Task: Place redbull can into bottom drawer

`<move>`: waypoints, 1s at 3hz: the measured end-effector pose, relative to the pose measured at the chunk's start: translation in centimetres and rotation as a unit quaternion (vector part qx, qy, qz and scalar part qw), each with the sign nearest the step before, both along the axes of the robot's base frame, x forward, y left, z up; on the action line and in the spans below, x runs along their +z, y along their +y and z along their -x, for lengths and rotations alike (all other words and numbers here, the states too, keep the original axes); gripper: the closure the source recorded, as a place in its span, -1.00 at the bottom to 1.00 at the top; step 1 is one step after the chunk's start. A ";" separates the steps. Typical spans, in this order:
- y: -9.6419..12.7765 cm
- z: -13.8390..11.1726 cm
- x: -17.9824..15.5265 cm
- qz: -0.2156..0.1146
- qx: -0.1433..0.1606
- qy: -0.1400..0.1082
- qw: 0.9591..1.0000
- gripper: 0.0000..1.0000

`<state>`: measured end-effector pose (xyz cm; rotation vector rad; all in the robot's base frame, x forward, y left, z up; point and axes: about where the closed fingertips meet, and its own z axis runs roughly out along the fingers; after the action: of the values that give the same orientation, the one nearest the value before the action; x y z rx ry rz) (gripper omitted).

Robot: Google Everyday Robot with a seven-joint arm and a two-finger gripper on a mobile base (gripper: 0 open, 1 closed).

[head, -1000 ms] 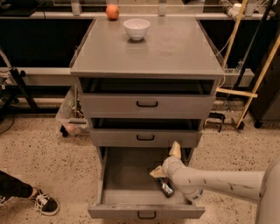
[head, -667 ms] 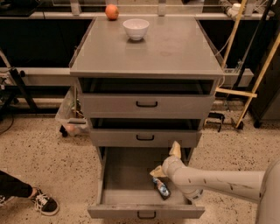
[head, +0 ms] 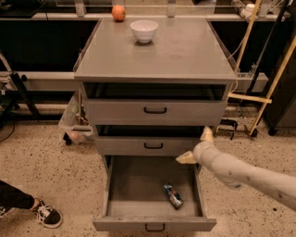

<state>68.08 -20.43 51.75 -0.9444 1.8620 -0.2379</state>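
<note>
The redbull can [head: 173,195] lies on its side on the grey floor of the open bottom drawer [head: 120,194], right of the middle and near the front. My gripper [head: 196,146] is above the drawer's right rear corner, level with the middle drawer's front, well clear of the can. Its two pale fingers are spread apart and hold nothing. My arm reaches in from the lower right.
Two shallower drawers [head: 155,111] above stand slightly open. A white bowl [head: 144,30] and an orange [head: 119,12] sit on the cabinet top. A person's shoe [head: 46,215] is on the floor at lower left. Wooden poles [head: 273,88] lean at the right.
The can was at my fingertips inside the drawer; now it lies free on the drawer floor. My gripper has risen up and back out of the drawer, to the right.
</note>
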 end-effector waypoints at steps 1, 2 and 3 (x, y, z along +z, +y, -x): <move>-6.4 -2.2 14.0 -0.030 -0.014 -0.089 0.995 -1.00; -17.8 0.5 26.9 -0.040 -0.066 -0.145 0.986 -1.00; -24.3 3.6 30.5 -0.034 -0.097 -0.158 0.982 -1.00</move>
<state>64.52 -44.75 82.23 -0.6366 1.6548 -0.4146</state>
